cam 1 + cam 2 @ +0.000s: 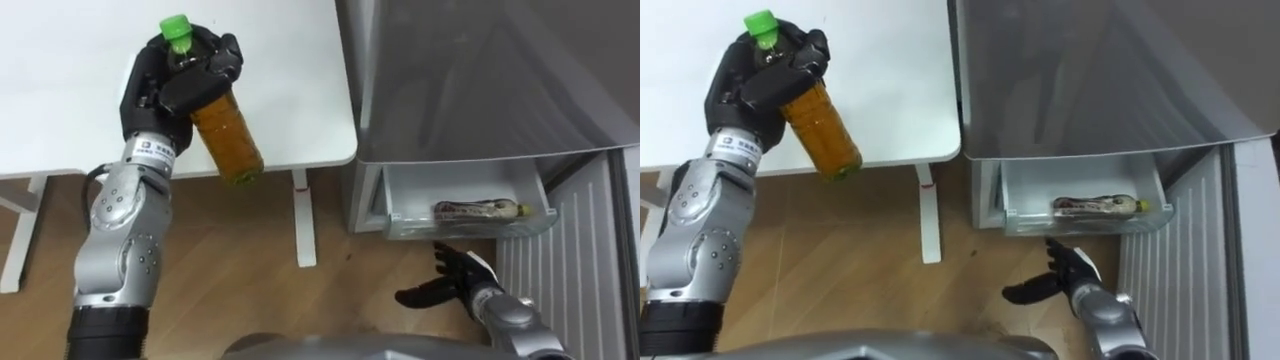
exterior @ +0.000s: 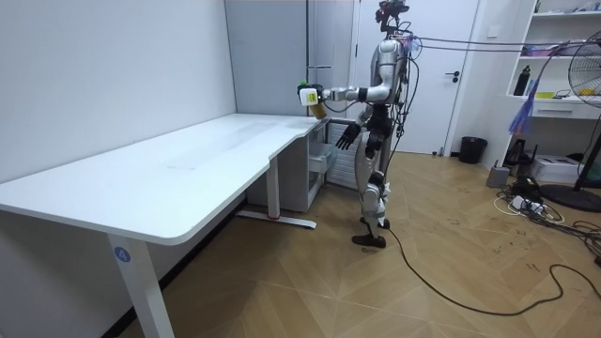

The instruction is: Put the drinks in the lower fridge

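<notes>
While we stand at the end of the white table point(image 1: 60, 100), with the grey fridge point(image 1: 480, 80) just beside it on our right, our left hand point(image 1: 160, 90) holds a bottle point(image 1: 228, 135) of amber drink above the table's near edge. Its fingers are curled round the upper part, under the green cap point(image 1: 176, 30). The bottle tilts, its base out past the edge and over the floor point(image 1: 230, 270). What we see of the table top is bare. One leg point(image 1: 303, 220) stands on the wood floor, close to the fridge. Low in the fridge a clear drawer point(image 1: 400, 200) stands open, and a second bottle point(image 1: 480, 210) lies on its side in it. Our right hand point(image 1: 455, 280) hangs low before that drawer, fingers straight and spread, holding nothing. In the room view the table runs long beside a grey wall point(image 2: 113, 75) and the floor is herringbone wood. Behind us are a white door point(image 2: 441, 66), a dark bin point(image 2: 472, 148) and a fan point(image 2: 587, 75).
</notes>
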Tool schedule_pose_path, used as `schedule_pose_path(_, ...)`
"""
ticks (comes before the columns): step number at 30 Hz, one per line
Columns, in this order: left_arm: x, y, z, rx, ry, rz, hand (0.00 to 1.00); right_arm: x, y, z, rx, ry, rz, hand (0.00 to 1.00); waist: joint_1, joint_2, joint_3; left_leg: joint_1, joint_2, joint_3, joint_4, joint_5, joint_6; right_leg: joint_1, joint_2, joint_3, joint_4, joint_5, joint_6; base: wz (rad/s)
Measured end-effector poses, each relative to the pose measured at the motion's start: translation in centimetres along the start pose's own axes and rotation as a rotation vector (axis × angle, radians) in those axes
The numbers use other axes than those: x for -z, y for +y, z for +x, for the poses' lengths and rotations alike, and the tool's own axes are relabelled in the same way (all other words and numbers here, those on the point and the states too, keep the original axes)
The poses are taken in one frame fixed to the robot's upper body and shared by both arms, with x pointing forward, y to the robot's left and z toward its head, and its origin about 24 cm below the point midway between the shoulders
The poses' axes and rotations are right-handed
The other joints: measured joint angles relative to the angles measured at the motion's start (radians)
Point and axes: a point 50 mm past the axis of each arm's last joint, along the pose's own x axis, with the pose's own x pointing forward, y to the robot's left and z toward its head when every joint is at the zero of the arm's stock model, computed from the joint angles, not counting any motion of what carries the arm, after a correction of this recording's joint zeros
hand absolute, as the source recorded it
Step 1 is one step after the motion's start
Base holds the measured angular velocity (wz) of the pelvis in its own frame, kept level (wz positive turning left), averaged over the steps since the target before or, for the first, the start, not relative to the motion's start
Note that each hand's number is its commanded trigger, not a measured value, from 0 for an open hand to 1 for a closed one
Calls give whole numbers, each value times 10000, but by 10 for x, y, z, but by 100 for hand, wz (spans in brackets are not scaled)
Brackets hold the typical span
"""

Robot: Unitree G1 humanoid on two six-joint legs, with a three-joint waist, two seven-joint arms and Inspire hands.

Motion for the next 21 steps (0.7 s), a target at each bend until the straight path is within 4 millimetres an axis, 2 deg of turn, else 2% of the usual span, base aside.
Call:
schedule_pose_path(7, 10, -9, -6, 529, 253, -275, 100, -29, 15, -1, -1156, -1155, -1244, 0, 283, -1, -2, 9, -41, -128, -8, 0, 0, 59, -32, -160, -6, -1, 0, 5)
schedule_pose_path(14, 31, -15, -21, 1018, 1109, -344, 100, -67, 26, -9, -2314, -2714, -1828, 0, 317, -83, 46, 70, -110, -268, 1, 1, 3, 171, -67, -426, -8, -3, 5, 5)
schedule_pose_path(21, 34, -18, -23, 1482, 1218, -271, 100, -87, 35, -17, -3522, -3414, -2357, 0, 332, -136, 86, -51, -119, -330, 2, 0, 6, 59, -52, -367, 29, -4, 7, 0)
